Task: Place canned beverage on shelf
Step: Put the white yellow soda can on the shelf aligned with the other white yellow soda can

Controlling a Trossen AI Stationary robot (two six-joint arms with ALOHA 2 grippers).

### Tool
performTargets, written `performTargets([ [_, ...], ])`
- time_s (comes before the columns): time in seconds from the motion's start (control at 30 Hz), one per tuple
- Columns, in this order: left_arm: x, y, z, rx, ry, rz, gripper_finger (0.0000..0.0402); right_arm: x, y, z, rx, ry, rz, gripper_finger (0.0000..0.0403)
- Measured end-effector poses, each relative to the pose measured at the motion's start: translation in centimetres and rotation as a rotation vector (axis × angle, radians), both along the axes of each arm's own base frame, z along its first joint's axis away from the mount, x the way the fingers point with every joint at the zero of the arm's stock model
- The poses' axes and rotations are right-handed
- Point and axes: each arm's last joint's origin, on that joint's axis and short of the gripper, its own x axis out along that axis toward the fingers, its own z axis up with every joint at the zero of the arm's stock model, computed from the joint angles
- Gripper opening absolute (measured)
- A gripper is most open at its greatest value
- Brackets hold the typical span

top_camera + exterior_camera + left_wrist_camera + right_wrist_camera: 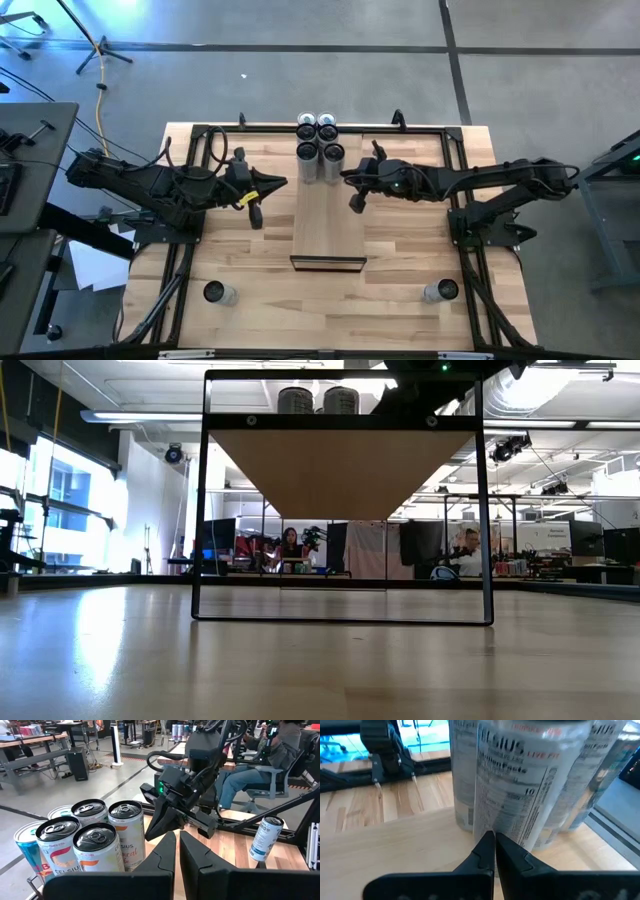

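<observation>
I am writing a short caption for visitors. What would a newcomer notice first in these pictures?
First, the cluster of cans standing packed together at the far end of the light wood shelf in the table's middle. Next, the left gripper and right gripper, both shut, flank that cluster. Two single cans stand near the table's front corners, one left and one right.

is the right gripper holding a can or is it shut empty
Shut and empty. In the right wrist view the right gripper's fingers meet with nothing between them, just short of the cans standing upright on the shelf.
</observation>
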Motion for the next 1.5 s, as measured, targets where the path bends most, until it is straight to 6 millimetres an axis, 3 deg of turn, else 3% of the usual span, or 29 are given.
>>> performTargets([
  [0.97, -0.1, 0.3, -0.2, 0.052, 0.035, 0.054, 0.0000, -0.1, -1.3, 0.0, -0.014, 0.020, 0.035, 0.0000],
  [1.13, -0.2, 1.6, -1.0, 0.030, 0.102, 0.160, 0.0000, -0.1, -1.4, 0.0, -0.011, 0.020, 0.038, 0.0000],
  [1.3, 0.2, 3.0, -2.0, -0.004, 0.143, 0.103, 0.0000, -0.1, -1.4, -0.1, -0.011, 0.022, 0.038, 0.0000],
  [1.5, 1.2, 5.9, -6.6, -0.072, 0.144, 0.026, 0.0000, -0.1, -1.4, -0.1, -0.009, 0.022, 0.042, 0.0000],
])
